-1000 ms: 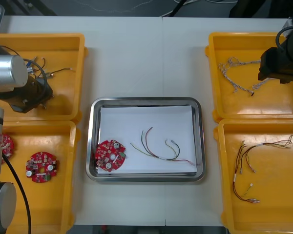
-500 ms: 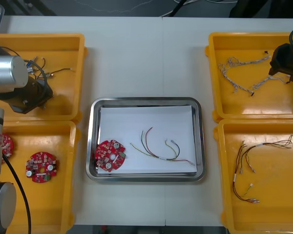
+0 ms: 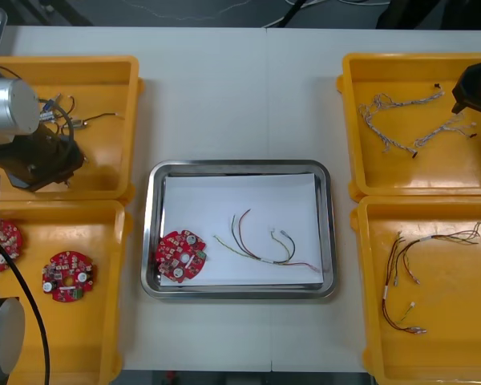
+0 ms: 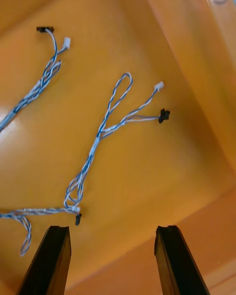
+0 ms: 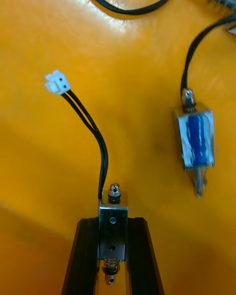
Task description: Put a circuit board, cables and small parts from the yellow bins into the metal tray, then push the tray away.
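Black fingers of the left pincer (image 5: 113, 224) are clenched on a small metal part (image 5: 113, 207), a boxy silver body with a stud on top. A twin black lead (image 5: 101, 152) rises from it and ends in a white plug (image 5: 58, 82). Just beside it, apart from the fingers, a second metal part (image 5: 195, 145) with a blue middle lies on the orange floor; a loop of black cable (image 5: 132, 10) lies farther off. In the front view this pincer sits low in the far left bin (image 3: 88, 60). The right pincer (image 4: 112, 231) is released, fingers well apart with nothing between them, above the floor of the far right bin (image 3: 433, 172). Twisted blue and white cables (image 4: 101, 132) lie loose ahead of it, untouched. The metal tray (image 3: 154, 233) stands on the tabletop (image 3: 240, 104) between the bins, white inside. It holds one red circuit board (image 3: 180, 255) at its near left corner and thin cables (image 3: 260, 245) beside that. The near left bin (image 3: 104, 321) holds more boards (image 3: 68, 275). The near right bin (image 3: 457, 321) holds dark cables (image 3: 401, 281).
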Controlling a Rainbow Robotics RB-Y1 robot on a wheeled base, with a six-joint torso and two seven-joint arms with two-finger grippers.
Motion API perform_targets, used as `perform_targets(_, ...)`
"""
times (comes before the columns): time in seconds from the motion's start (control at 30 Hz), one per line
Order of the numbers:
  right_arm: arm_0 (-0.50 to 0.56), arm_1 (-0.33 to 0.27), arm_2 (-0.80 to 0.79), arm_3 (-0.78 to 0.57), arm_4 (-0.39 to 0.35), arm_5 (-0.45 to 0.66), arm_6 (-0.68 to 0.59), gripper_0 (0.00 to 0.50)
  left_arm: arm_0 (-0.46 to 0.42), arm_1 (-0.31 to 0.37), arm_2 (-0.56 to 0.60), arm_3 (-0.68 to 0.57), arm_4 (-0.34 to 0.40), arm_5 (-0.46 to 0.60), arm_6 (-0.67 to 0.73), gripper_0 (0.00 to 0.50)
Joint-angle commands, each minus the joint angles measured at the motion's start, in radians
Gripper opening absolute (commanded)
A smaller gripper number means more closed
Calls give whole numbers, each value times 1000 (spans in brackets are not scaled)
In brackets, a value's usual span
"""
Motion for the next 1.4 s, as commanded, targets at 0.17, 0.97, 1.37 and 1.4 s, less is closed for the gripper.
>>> perform_targets(0.17, -105, 68, -66, 150, 57, -142, -1, 500, -44, 94, 0, -177, 99, 172, -60, 0)
perform_targets(0.97, -110, 111, -89, 387, 90, -392, 23, 500, -67, 82, -180, -448, 262, 213, 64, 0)
perform_targets(1.37, -110, 140, -88, 468, 93, -458, 40, 500, -67, 32, -365, -508, 291, 213, 133, 0)
perform_targets(1.4, -110, 142, -89, 468, 95, -458, 42, 500, -67, 30, -378, -511, 288, 213, 138, 0)
